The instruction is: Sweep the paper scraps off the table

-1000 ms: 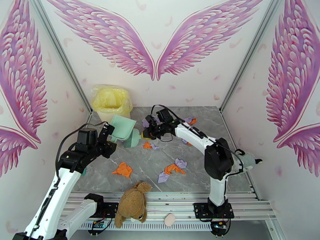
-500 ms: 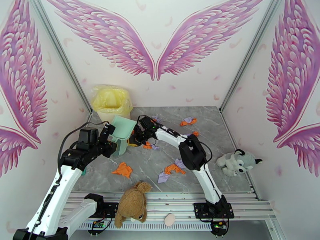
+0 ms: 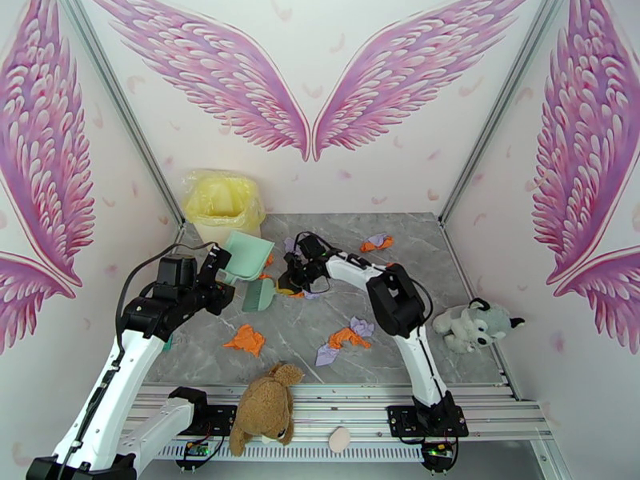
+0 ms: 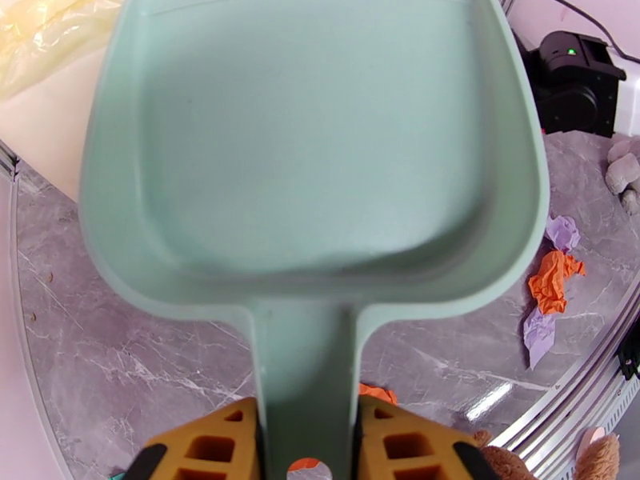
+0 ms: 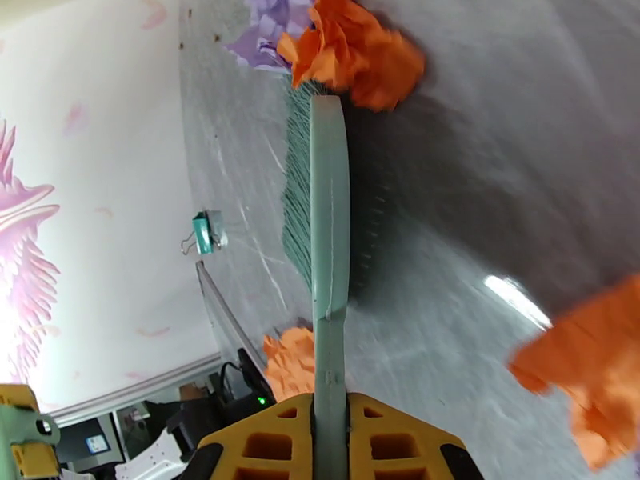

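While left jaws clamp a smooth dustpan (image 4: 312,154), right jaws grip a bristly brush (image 5: 328,218).

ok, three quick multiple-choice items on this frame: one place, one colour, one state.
1. Where does the yellow bin stand? A) far-left corner of the table B) near-right corner C) centre
2. What colour is the dustpan? A) red B) mint green C) black
3. The left tool is: A) open and empty B) shut on a plush toy C) shut on the dustpan handle

Key: 1 A, it sits by the far-left walls; 2 B, the pan reads pale green; 3 C, the handle is clamped in it.
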{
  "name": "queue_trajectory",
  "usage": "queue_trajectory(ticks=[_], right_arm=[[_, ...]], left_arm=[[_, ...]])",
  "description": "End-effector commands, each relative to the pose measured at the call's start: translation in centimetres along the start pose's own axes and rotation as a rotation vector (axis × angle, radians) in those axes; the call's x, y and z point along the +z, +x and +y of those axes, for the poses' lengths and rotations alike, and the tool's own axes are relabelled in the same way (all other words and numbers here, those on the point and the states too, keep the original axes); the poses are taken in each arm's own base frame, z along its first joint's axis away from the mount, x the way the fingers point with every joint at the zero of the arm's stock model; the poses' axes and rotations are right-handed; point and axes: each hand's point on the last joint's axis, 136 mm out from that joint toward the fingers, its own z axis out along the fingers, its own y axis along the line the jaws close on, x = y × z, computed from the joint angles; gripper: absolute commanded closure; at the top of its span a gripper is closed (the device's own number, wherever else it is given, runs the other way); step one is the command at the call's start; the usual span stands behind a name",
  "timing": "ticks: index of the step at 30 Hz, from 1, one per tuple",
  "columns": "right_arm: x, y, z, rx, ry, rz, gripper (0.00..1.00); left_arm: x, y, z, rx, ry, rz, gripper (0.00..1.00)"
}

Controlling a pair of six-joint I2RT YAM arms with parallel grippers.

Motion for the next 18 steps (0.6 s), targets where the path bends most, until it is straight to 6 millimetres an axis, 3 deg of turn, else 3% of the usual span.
queue_trajectory(ticks=[1, 6, 9, 13, 18], right_arm=[[-4.4, 0.7, -3.7, 0.033, 0.116, -0.046, 1.00], [-9.4, 2.4, -6.8, 0.052, 0.168, -0.076, 1.00], [-12.0, 3.2, -7.3, 0.038, 0.191, -0.100, 1.00], [-13.9, 3.7, -4.5, -0.015, 0.161, -0.134, 1.00], [-13.9, 4.1, 2.2, -0.108, 0.058, -0.141, 1.00]], left_arm=[[0.1, -0.5, -0.2, 0.006, 0.019, -0.018, 1.00], [0.0, -0.7, -0.3, 0.007, 0.021, -0.016, 1.00], [0.0, -0.7, -0.2, 0.006, 0.022, -0.013, 1.00], [0.1, -0.8, -0.2, 0.005, 0.023, -0.010, 1.00], [0.0, -0.9, -0.2, 0.005, 0.023, -0.012, 1.00]])
